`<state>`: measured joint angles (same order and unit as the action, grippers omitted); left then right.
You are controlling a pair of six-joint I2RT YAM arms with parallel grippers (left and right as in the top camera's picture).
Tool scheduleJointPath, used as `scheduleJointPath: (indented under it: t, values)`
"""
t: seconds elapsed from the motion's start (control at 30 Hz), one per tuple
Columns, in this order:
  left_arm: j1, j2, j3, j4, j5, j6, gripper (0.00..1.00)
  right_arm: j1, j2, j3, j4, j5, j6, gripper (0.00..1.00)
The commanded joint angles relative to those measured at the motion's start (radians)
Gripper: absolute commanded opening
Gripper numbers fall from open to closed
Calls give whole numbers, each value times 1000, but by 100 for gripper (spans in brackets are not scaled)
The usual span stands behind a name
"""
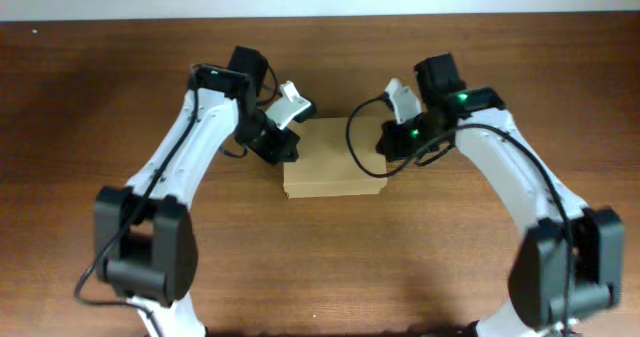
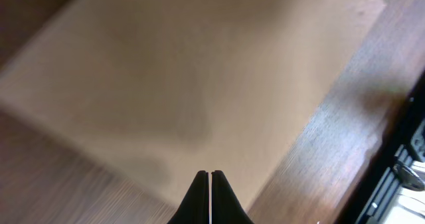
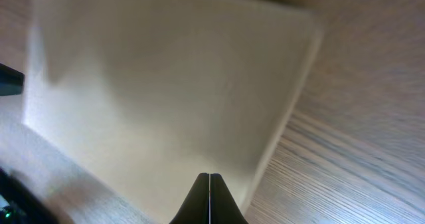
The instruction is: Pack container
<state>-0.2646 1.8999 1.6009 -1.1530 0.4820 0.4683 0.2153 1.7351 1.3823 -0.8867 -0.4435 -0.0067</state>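
Container [image 1: 330, 167] sits flap-down on table [image 1: 100, 97]; we see left gripper [image 2: 210, 179] and right gripper [image 3: 209, 179] both pinched closed, empty, over its top.

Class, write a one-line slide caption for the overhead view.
Left hand and right hand, both shut, flank a closed cardboard box on a wooden table.

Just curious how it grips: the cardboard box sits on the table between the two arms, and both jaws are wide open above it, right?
Not quite. Both jaws are shut, pressed together, as both wrist views show. The cardboard box does sit on the table between the two arms.
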Motion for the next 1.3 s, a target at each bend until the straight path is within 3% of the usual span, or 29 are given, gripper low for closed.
scheduleJointPath:
  t: [0.0, 0.23, 0.5, 0.67, 0.8, 1.03, 1.23, 1.27]
  values:
    - [-2, -147, 19, -11, -45, -15, 2, -6, -167, 49, -8, 37, 0, 4]
    - [-2, -348, 19, -33, -30, -23, 2, -6, -378, 48, -153, 37, 2, 4]
    - [-2, -551, 18, -162, 1, -34, 2, -6, -660, 48, -364, 37, 42, 4]
    - [-2, -667, -25, -224, 11, -34, 2, -6, -856, -33, -413, 37, 42, 4]
    - [-2, -814, -179, -203, 11, -56, 2, -6, -1034, -192, -412, 37, 50, 4]
    - [-2, -1165, -593, -64, 11, -233, 2, -6, -1401, -521, -412, 10, 209, 4]
    - [-2, -1377, -771, -6, 11, -359, 2, -6, -1607, -615, -412, -39, 233, 4]
    - [-2, -1390, -774, -1, 11, -373, 11, -6, -1622, -616, -411, -39, 233, 5]
